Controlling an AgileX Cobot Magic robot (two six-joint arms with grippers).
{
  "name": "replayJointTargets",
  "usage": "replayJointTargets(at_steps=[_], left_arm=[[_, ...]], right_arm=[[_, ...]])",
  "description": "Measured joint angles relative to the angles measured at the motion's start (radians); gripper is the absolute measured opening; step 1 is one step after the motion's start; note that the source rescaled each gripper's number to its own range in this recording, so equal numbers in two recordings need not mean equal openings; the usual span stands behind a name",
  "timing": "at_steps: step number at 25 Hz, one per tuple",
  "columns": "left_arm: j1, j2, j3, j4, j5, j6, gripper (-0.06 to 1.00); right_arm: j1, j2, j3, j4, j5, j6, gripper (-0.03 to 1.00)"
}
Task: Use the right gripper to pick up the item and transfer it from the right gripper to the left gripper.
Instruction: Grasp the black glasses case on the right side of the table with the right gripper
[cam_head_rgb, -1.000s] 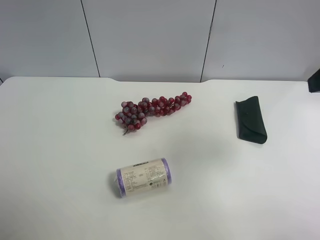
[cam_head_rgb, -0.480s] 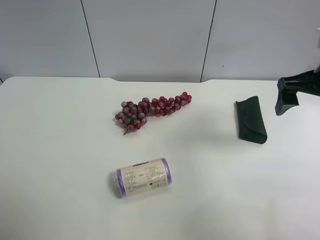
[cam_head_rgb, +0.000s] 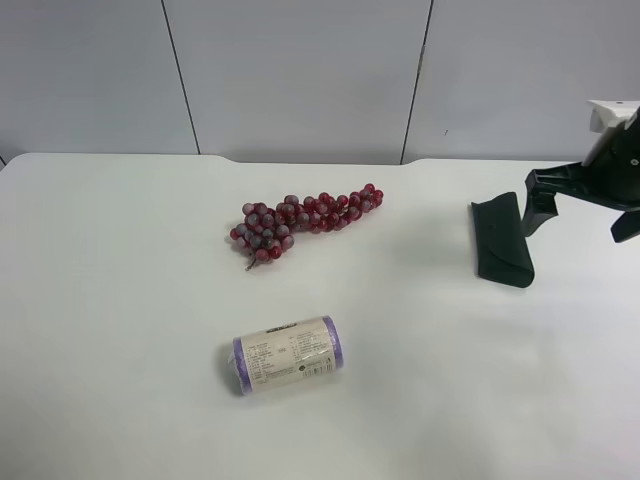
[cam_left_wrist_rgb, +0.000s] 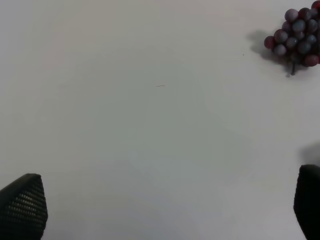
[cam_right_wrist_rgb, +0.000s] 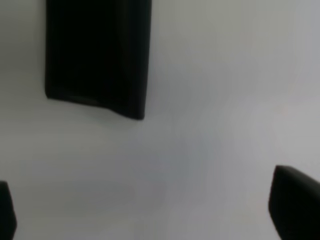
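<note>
**Q:** So, where is the glasses case (cam_head_rgb: 502, 240) lying, and which arm is standing nearer?

**A:** It is lying flat on the white table (cam_head_rgb: 120, 300) at the right of the exterior frame. Its long axis is running roughly top to bottom there. The right gripper (cam_head_rgb: 576, 215) is hovering just beside the case's upper end, toward the frame's right edge, with its fingers spread wide apart.

**Q:** And the other arm?

**A:** The left gripper (cam_left_wrist_rgb: 165, 205) is also standing wide apart and is facing bare table near the grape bunch (cam_left_wrist_rgb: 295, 40), well away from the case.

**Q:** What is staying unclear?

**A:** In the blurred right wrist view the case (cam_right_wrist_rgb: 97, 55) is being cut off at the frame edge. It is sitting beyond the fingertips rather than between them. No snap is showing.
</note>
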Motion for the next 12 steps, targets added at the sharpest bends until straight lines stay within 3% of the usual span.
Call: replayJointTargets(at_steps=[7, 12], left_arm=[[0.0, 0.0, 0.0, 0.0, 0.0, 0.0, 1.0], [0.0, 0.0, 0.0, 0.0, 0.0, 0.0, 1.0]], right_arm=[[0.0, 0.179, -0.186, 0.043, 0.077, -0.031, 1.0], [0.0, 0.284, -0.205, 0.098, 0.084, -0.062, 1.0]])
